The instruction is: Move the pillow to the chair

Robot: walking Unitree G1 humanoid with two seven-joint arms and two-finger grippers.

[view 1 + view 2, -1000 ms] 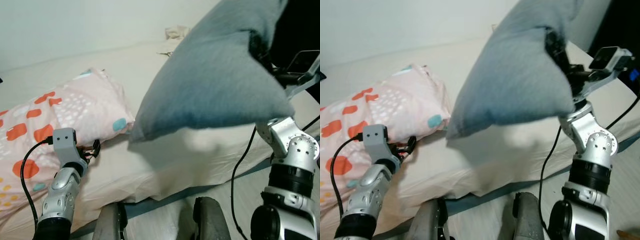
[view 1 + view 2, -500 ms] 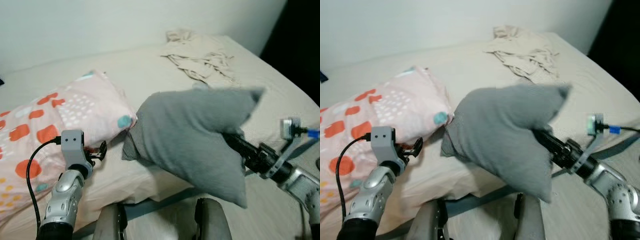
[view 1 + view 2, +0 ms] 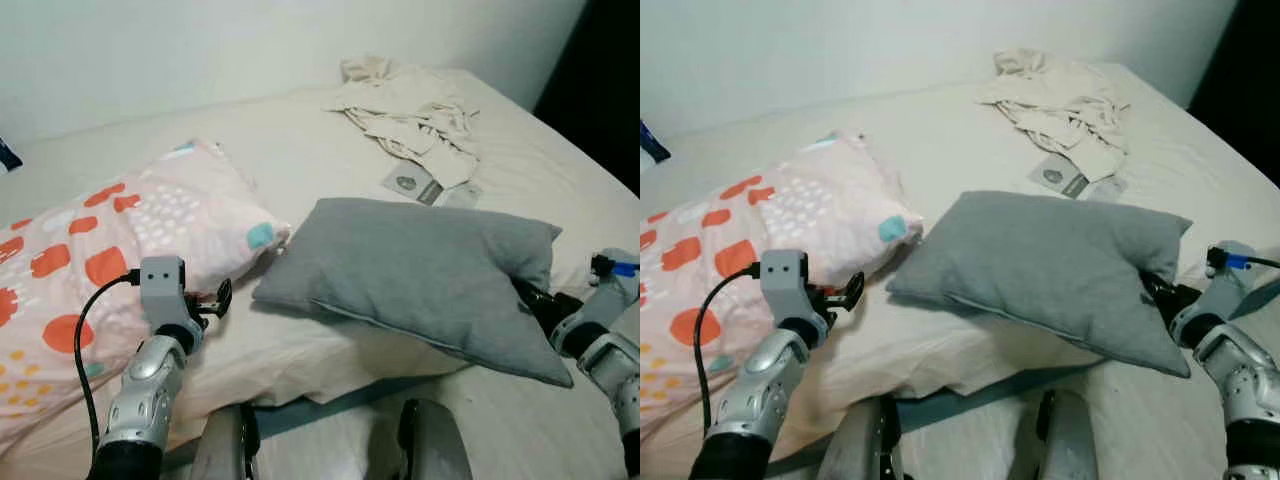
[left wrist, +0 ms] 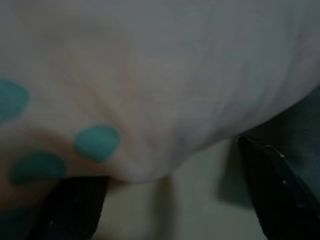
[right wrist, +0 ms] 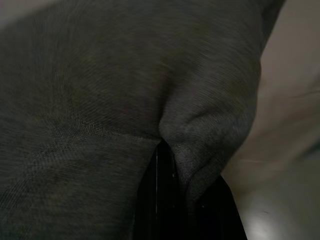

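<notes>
A grey pillow [image 3: 420, 275] lies flat on the bed, its lower right corner hanging over the mattress edge. My right gripper [image 3: 1156, 292] is at that right end, shut on a fold of the grey fabric [image 5: 100, 75]; the pinched fold hides its tips. My left gripper [image 3: 215, 298] hovers low over the sheet beside a pink pillow with orange and teal spots [image 3: 120, 235]. Its black fingers [image 4: 280, 195] stand apart with nothing between them, open. The spotted pillow's corner [image 4: 100, 140] bulges just in front of it.
A heap of beige clothes [image 3: 410, 105] and two small cards [image 3: 408, 184] lie at the far right of the bed [image 3: 300, 150]. A white wall backs the bed. My own legs [image 3: 230, 450] stand against the mattress edge; dark space lies far right.
The grey pillow, held high a second ago, has swung down and now lies on the bed. My right arm dropped low with it. The left arm barely moved.
</notes>
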